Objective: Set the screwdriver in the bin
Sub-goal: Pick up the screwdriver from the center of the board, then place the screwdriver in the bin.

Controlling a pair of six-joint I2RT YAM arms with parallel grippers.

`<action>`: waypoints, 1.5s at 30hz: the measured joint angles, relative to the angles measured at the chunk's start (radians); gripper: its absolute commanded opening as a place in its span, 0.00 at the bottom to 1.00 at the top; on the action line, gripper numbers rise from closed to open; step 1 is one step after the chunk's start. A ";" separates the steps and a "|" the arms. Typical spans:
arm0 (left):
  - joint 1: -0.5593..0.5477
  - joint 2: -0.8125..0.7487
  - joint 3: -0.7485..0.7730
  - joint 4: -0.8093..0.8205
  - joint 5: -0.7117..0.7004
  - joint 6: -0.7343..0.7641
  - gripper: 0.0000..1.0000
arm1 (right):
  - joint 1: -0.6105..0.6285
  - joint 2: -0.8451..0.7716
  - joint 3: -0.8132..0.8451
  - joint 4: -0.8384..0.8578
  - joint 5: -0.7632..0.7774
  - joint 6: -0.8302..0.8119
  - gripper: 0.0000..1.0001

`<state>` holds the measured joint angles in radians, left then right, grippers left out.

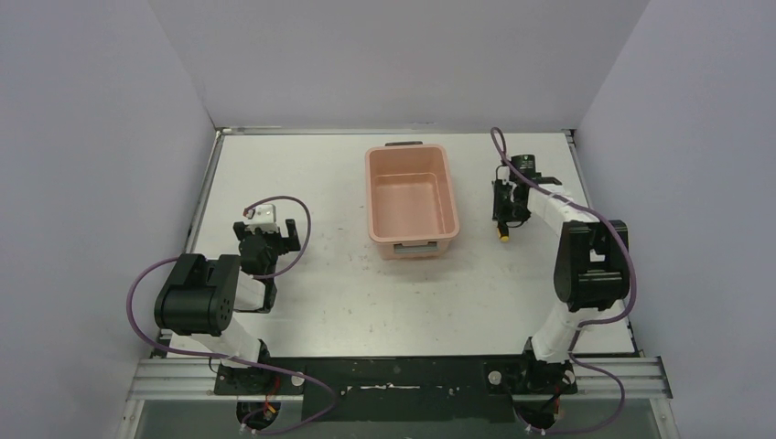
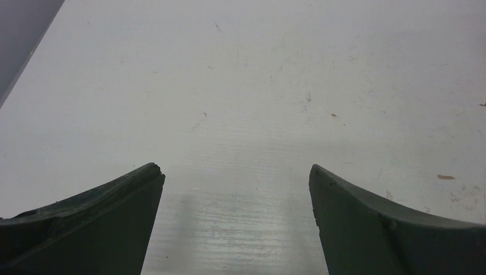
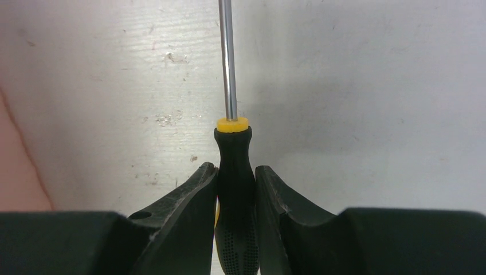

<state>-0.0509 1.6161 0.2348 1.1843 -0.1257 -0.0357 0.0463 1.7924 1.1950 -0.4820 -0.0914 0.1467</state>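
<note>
My right gripper [image 3: 236, 169] is shut on the black, yellow-tipped handle of the screwdriver [image 3: 234, 150]. Its thin metal shaft runs straight away from the fingers over the white table. From above, the right gripper [image 1: 502, 216] hangs low just right of the bin, and the screwdriver's yellow end [image 1: 502, 236] shows below it. The salmon-pink bin [image 1: 374, 197] stands empty at the table's middle back. A sliver of the bin [image 3: 14, 172] shows at the left edge of the right wrist view. My left gripper [image 2: 235, 172] is open over bare table at the left [image 1: 267, 236].
Grey walls enclose the table on the left, back and right. The black rail [image 1: 403, 375] with both arm bases runs along the near edge. The right arm's cable [image 1: 567, 206] loops beside the gripper.
</note>
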 measured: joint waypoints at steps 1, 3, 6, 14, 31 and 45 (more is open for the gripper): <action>0.000 0.000 0.000 0.000 0.000 0.000 0.97 | 0.000 -0.012 0.005 -0.007 0.001 0.000 0.15; 0.000 0.000 0.000 0.000 0.000 0.000 0.97 | 0.000 -0.049 0.021 -0.023 0.003 -0.001 0.15; 0.000 0.000 0.000 0.000 0.000 0.000 0.97 | 0.000 -0.105 0.045 -0.043 0.006 -0.001 0.15; 0.000 0.000 0.000 0.000 0.000 0.000 0.97 | 0.000 -0.244 0.116 -0.089 0.006 -0.004 0.15; 0.000 0.000 0.000 0.000 0.000 0.000 0.97 | 0.049 -0.296 0.176 -0.166 -0.007 0.022 0.14; 0.000 0.000 0.000 0.000 0.000 0.000 0.97 | 0.439 -0.138 0.357 -0.171 0.064 0.137 0.14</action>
<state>-0.0509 1.6161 0.2348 1.1843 -0.1257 -0.0357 0.4854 1.6539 1.5520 -0.6525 -0.0273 0.2832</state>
